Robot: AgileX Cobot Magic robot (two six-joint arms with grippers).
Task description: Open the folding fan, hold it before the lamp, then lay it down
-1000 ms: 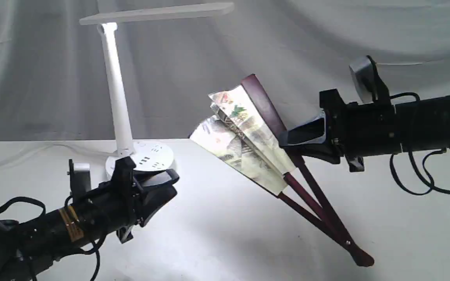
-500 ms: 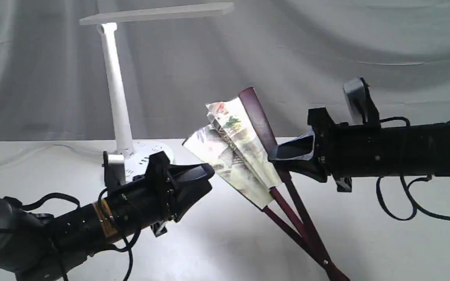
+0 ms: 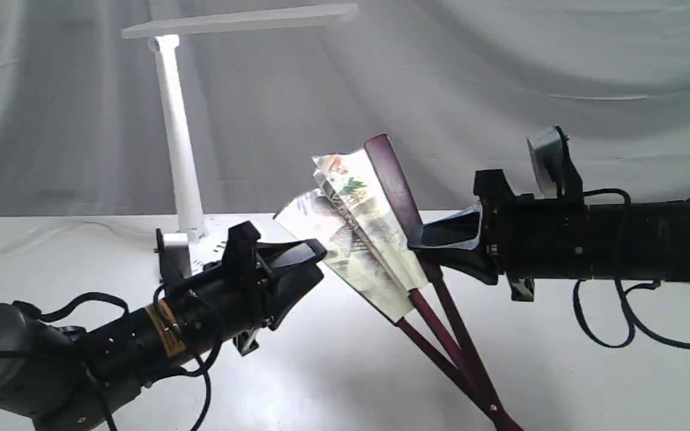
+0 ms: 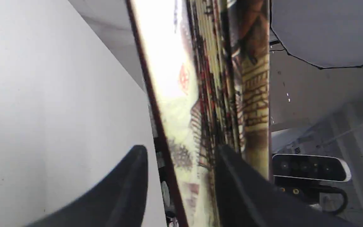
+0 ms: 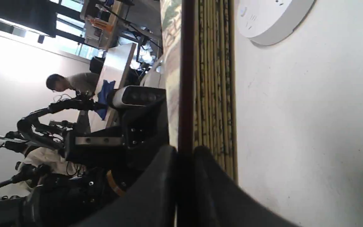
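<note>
Exterior view: lamp [image 3: 180, 149] stands back left on the white table [image 3: 590, 359], flat head up top, base mostly hidden behind the left arm. Fan [image 3: 357, 233] is mid-scene, right of the lamp and between the two grippers. It is tilted, top leaning left, only partly spread, a few painted pleats showing. Its maroon ribs run down to the bottom edge; pivot end is cut off, so I can't tell if it touches the table. Right gripper [image 3: 426, 239] comes in from the right, fingers clamped on the top maroon guard beside the lower part of the paper. Left gripper [image 3: 315, 260] comes up from lower left, fingers apart, tips at the lowest pleat's edge. Grey cloth [image 3: 560, 60] hangs behind.

Left wrist view: left gripper [image 4: 181, 151] fingers stand part open. The fan [image 4: 184, 104] sits between them, bright outer leaf with a thin dark edge plus stacked painted pleats. One finger is clear of the dark edge, the other overlaps the pleats; contact can't be told. A camera [image 4: 309, 167] sits beyond.

Right wrist view: right gripper [image 5: 186, 151] fingers are narrow, pinched on the dark guard of the fan [image 5: 214, 78], folded pleats stacked beside it. Lamp [image 5: 269, 19] base is on the table [image 5: 310, 126], near the fan but apart. Left arm [image 5: 121, 138] and a person [image 5: 71, 83] are in the background.
</note>
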